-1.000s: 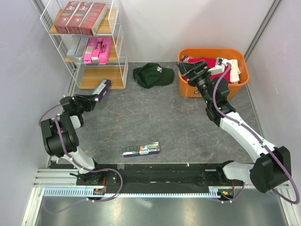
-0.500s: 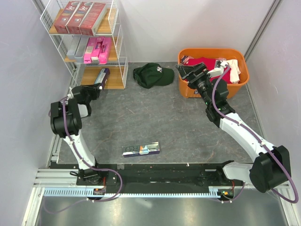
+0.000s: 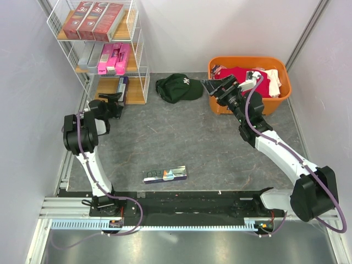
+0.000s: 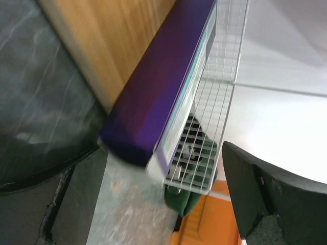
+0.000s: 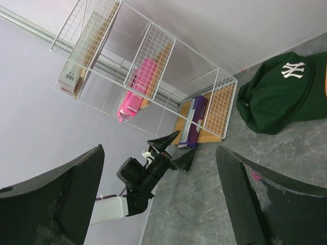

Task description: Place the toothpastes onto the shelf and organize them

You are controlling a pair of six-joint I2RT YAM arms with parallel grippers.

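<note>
The shelf [image 3: 102, 52] stands at the far left. Three dark red toothpastes [image 3: 92, 21] lie on its top board, silver-grey and pink ones [image 3: 113, 58] on the middle board. A purple toothpaste [image 3: 122, 88] lies on the bottom board, near its middle. My left gripper [image 3: 115, 100] is open just in front of that box's near end; the left wrist view shows the purple box [image 4: 158, 92] free between spread fingers [image 4: 271, 199]. A holographic toothpaste [image 3: 165, 175] lies on the table near the bases. My right gripper [image 3: 215, 88] is open and empty by the tub's left edge.
A dark green cap [image 3: 179, 88] lies between the shelf and the orange tub [image 3: 278, 102], which holds red and pale cloth. Grey walls close in on both sides. The right wrist view looks across at the shelf [image 5: 153, 66] and the cap [image 5: 281, 92].
My left gripper carried the purple box to the bottom board and opened, letting it go there. The right gripper shifted slightly left, still open.
</note>
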